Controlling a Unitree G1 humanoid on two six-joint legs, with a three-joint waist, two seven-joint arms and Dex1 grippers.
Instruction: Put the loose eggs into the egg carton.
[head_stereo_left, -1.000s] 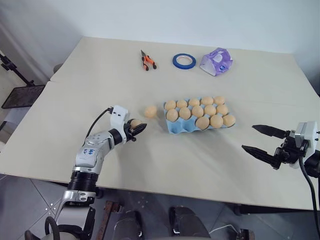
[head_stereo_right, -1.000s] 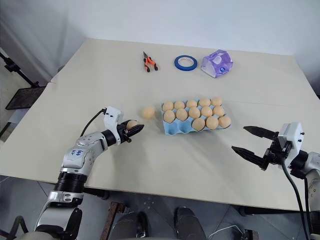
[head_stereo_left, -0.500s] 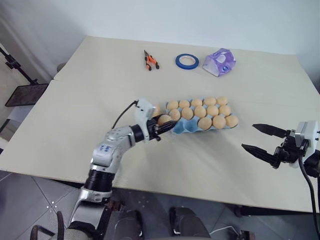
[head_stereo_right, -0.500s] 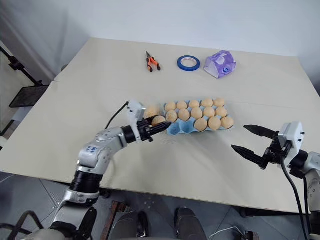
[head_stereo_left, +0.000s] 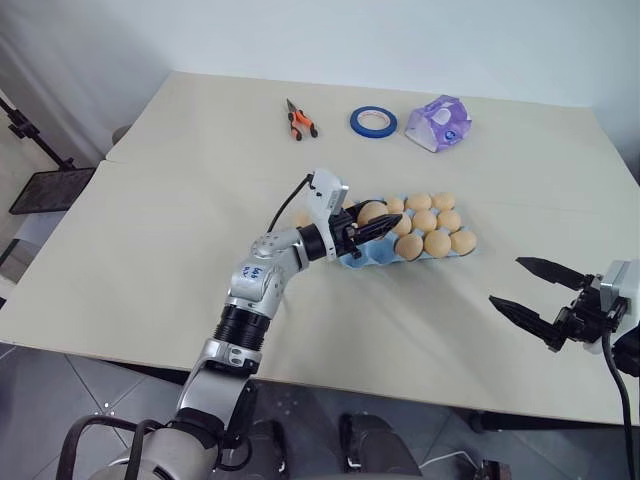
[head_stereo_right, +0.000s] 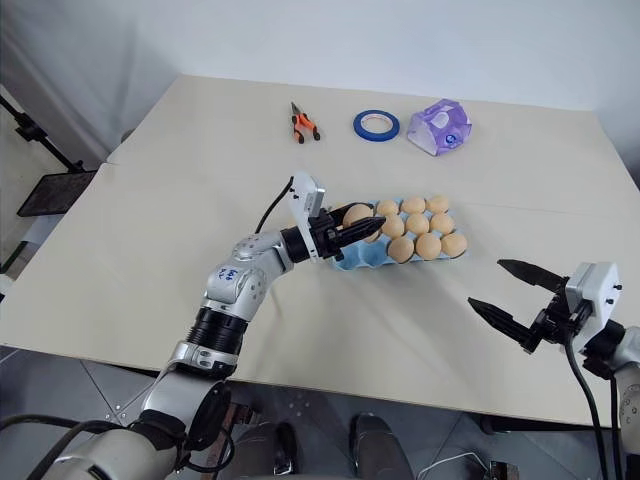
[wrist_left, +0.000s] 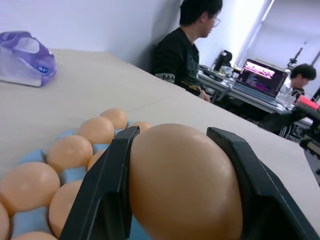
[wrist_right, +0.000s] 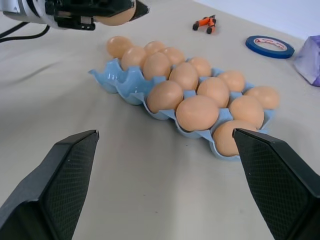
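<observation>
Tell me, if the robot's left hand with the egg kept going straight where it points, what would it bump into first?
Probably nothing on the table. The left gripper, shut on an egg, points across above the eggs in the blue egg carton. The wrist view looks out over them, though height is hard to judge.

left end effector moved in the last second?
Yes. The left end effector, shut on an egg, has travelled rightward from beside the loose egg to over the left end of the egg carton.

A beige table (head_stereo_left: 150, 250) stands against a white wall (head_stereo_left: 400, 40) over grey floor tiles (head_stereo_left: 50, 400).
</observation>
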